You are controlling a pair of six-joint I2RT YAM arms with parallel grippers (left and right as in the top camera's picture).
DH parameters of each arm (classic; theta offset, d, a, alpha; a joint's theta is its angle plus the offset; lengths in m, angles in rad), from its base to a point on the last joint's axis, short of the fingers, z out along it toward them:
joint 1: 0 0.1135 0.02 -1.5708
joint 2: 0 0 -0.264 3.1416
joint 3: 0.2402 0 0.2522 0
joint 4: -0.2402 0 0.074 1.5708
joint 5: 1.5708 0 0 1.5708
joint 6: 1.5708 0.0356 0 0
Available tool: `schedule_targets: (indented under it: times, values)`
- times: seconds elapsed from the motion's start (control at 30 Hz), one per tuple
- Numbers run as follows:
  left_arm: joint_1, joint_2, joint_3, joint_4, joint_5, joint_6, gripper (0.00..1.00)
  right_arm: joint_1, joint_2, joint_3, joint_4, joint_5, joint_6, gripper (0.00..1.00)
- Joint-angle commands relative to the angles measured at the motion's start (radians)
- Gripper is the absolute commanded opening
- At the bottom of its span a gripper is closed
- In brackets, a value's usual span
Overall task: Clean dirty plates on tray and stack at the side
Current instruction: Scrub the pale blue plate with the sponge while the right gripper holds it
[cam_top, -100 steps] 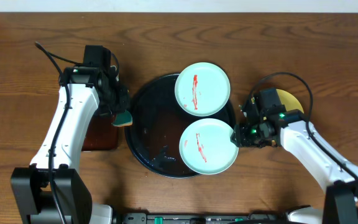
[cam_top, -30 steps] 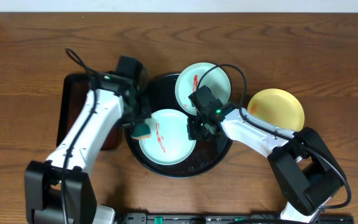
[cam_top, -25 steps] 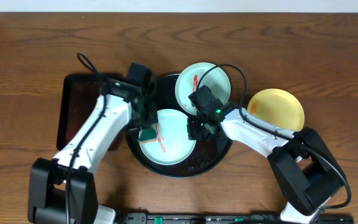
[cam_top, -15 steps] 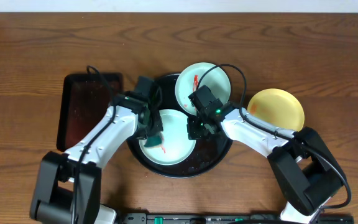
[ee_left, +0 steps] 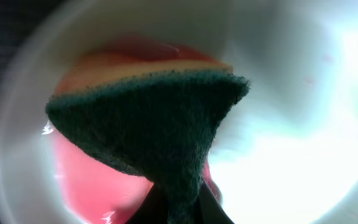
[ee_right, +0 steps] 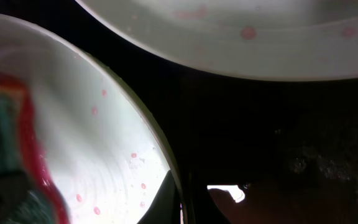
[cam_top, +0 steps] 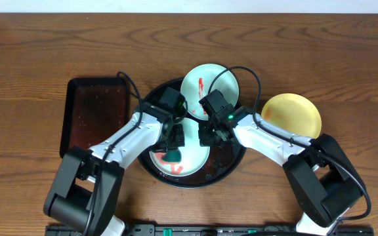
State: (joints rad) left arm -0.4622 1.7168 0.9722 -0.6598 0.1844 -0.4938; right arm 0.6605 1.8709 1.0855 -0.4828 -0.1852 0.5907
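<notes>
The round black tray (cam_top: 231, 154) holds two mint-blue plates. The near plate (cam_top: 190, 160) carries smeared red sauce. My left gripper (cam_top: 172, 152) is shut on a green-and-yellow sponge (ee_left: 154, 124) and presses it onto this plate (ee_left: 291, 155). My right gripper (cam_top: 205, 136) is shut on the near plate's right rim (ee_right: 92, 137), one finger on each side. The far plate (cam_top: 209, 85) has a red streak and overhangs the tray's back rim; its upper face shows in the right wrist view (ee_right: 241, 25). The yellow plate (cam_top: 292, 113) lies on the bare table to the right.
A rectangular black tray (cam_top: 94, 115) lies on the table left of the round tray. Both arms reach in over the round tray from either side. The round tray's wet black floor (ee_right: 266, 124) shows between the two plates.
My left arm has come down from above the round tray's left rim onto the near plate, dragging the sponge through the streak and smearing it. My right gripper has taken hold of the rim.
</notes>
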Motion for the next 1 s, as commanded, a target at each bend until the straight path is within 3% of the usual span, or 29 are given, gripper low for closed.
schedule_targets:
  times: [0.0, 0.3, 0.63, 0.87, 0.97]
  values:
    - [-0.035, 0.051, -0.024, 0.027, 0.224, 0.045, 0.07, -0.004, 0.022, 0.006, 0.000, -0.002, 0.006, 0.01]
    - [0.005, 0.050, -0.023, 0.109, 0.277, 0.023, 0.07, -0.004, 0.022, 0.006, 0.000, -0.001, 0.006, 0.01]
    - [0.006, 0.050, -0.021, 0.018, -0.254, -0.138, 0.07, -0.004, 0.022, 0.006, 0.000, 0.002, 0.006, 0.01]
    - [0.005, 0.047, 0.026, -0.087, -0.245, -0.144, 0.08, -0.004, 0.022, 0.006, 0.000, 0.002, 0.006, 0.01]
    - [0.006, 0.046, 0.050, -0.109, -0.140, -0.102, 0.07, -0.004, 0.022, 0.006, 0.000, 0.002, 0.006, 0.01]
